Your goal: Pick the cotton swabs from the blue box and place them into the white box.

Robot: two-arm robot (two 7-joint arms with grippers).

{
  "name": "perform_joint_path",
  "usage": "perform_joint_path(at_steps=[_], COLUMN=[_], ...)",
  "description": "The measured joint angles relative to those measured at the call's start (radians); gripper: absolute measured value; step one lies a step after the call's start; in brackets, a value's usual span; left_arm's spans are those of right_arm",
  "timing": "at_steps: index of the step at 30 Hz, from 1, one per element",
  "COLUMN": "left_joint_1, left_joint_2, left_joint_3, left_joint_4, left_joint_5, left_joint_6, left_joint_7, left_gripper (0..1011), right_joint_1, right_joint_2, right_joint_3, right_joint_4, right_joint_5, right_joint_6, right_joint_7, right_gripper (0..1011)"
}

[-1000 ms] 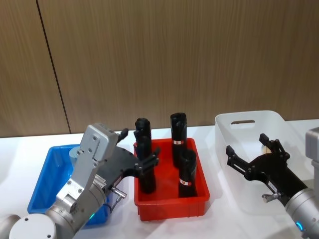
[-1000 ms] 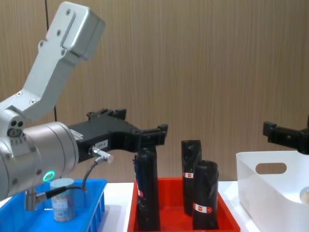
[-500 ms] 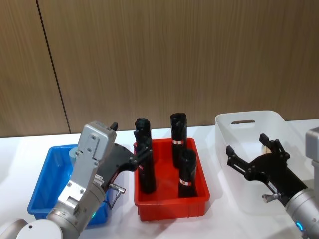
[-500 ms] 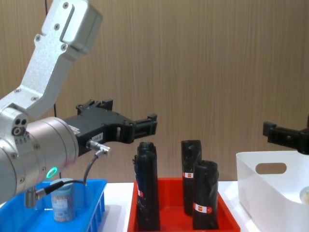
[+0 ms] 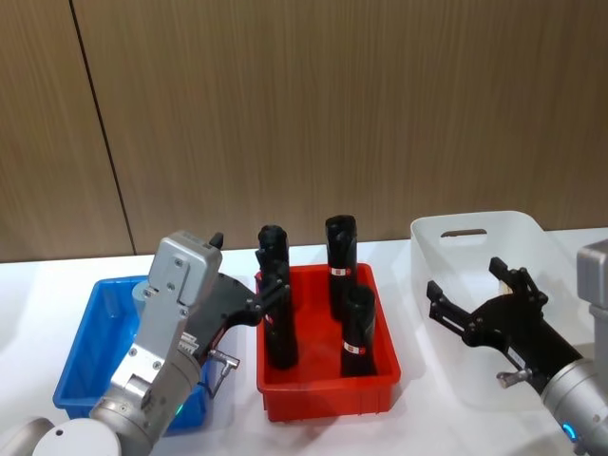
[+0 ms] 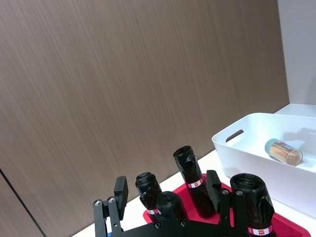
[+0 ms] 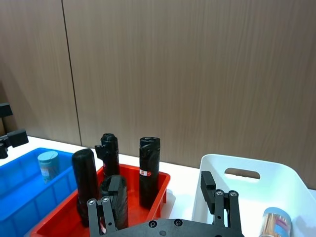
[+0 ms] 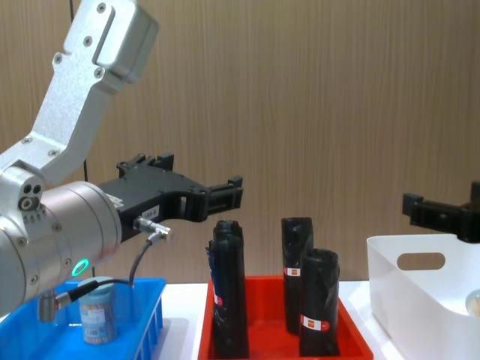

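Below the wide-open, empty left claw, the small clear plastic cotton-swab jar in the bright blue slotted crate looks light, rigid and slick, best pinched across its body; the right claw is open and empty too.

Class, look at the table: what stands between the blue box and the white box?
In the head view, a red tray holding four black wrapped cylinders stands between the blue box and the white box.
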Motion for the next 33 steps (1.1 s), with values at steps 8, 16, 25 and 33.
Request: perform_joint_path(at_steps=[8,16,25,33], left_joint_1=[-0.001,-0.001,-0.001,-0.001], left_joint_2=[0.000,0.000,0.000,0.000], left_joint_3=[-0.001,-0.001,-0.001,-0.001], left_joint_4=[0.000,0.000,0.001,0.001], left_joint_5=[0.000,-0.001,-0.001,-0.001], left_joint_6=[0.000,0.000,0.001,0.001], left_joint_7=[0.000,0.000,0.000,0.000], left_gripper=[1003,1003,1003,1003], right_joint_1=[0.024,0.065,0.137,0.212], right_joint_2=[0.004,0.004,-0.008,-0.031], right_joint_3=[0.006,0.010,0.010,0.001], right_joint_4=[0.013,0.050,0.129,0.231], right_joint_5=[0.017,0.032,0.046,0.044], right_joint_6=[0.065,0.135,0.208,0.248], right_joint_7=[0.060,0.138,0.243,0.322], right_gripper=[1002,1002,1002,1002])
